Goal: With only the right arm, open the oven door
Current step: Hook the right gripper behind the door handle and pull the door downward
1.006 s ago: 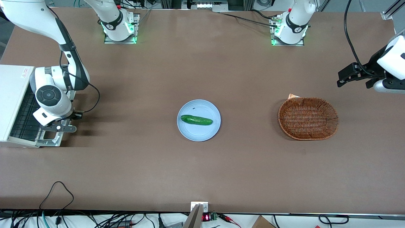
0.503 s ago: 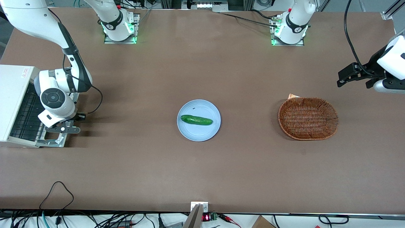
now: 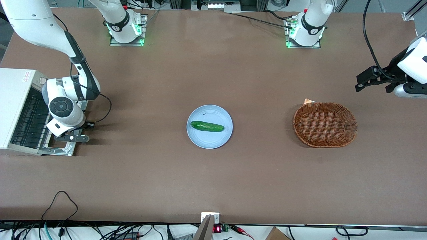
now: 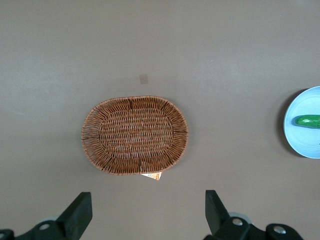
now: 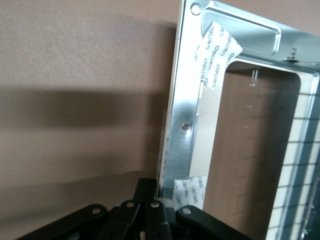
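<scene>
The white toaster oven (image 3: pixel 13 100) stands at the working arm's end of the table. Its silver-grey oven door (image 3: pixel 56 150) hangs open, lying nearly flat over the table, and the wire rack (image 3: pixel 28 123) shows inside. My right arm's black gripper (image 3: pixel 75 138) sits at the door's outer edge, on the side toward the plate. In the right wrist view the gripper (image 5: pixel 152 189) has its fingers pressed together right beside the door's metal frame (image 5: pixel 187 100), which carries pieces of white tape. The bar handle is hidden.
A light blue plate (image 3: pixel 209 141) with a green cucumber (image 3: pixel 206 126) sits mid-table. A brown wicker basket (image 3: pixel 324 124) lies toward the parked arm's end; it also shows in the left wrist view (image 4: pixel 135 135), empty.
My right gripper has moved away from the oven body toward the plate, and the door's outer edge has come with it, so the door lies lower and further out.
</scene>
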`<state>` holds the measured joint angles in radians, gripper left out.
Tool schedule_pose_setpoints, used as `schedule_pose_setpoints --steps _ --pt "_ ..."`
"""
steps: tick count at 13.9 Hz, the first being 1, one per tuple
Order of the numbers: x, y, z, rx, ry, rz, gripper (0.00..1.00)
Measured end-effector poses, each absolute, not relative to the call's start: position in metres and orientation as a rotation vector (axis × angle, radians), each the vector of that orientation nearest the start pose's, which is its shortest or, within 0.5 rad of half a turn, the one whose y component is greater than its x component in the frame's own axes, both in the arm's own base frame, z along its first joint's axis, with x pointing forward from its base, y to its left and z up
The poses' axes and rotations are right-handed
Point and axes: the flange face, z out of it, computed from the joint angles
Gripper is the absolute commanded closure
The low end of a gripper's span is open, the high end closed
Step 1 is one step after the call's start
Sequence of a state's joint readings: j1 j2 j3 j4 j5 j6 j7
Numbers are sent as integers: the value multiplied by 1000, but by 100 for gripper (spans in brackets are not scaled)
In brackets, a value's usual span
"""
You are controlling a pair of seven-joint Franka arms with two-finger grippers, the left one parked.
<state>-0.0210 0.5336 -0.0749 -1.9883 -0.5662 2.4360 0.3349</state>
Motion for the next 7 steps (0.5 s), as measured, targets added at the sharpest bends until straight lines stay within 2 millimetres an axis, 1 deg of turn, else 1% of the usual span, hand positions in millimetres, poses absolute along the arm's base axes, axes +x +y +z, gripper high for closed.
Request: schedule_pose_setpoints --steps 2,7 --pt "599 -59 180 -3530 -28 72 99" --pt "599 -59 180 -3531 2 65 99"
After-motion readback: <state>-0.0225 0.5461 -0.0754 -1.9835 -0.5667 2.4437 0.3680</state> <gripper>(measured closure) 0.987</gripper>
